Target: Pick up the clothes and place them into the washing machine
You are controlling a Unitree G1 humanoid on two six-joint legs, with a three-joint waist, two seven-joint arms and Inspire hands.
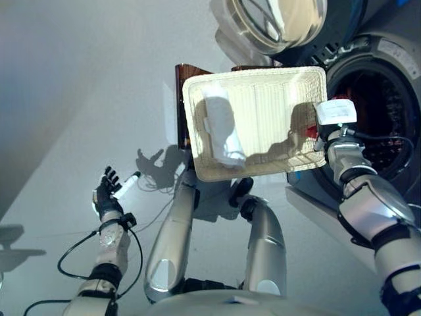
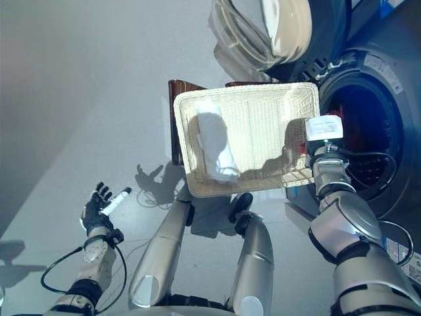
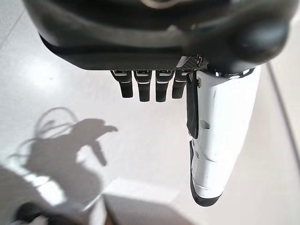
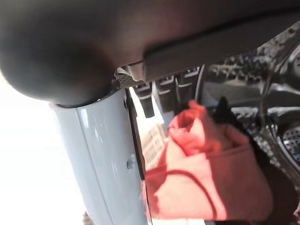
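Right hand [image 4: 140, 93] pinches a red garment [image 4: 206, 173] by a bunched fold, just before the washing machine drum [image 1: 388, 112]. Cloth looks soft, light, limp; best gripped at a gathered bunch. Left hand [image 1: 105, 194] hangs idle, fingers relaxed.

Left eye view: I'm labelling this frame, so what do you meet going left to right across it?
Left hand → white cloth lying in the wicker basket → right hand, with a red garment → washing machine drum opening.
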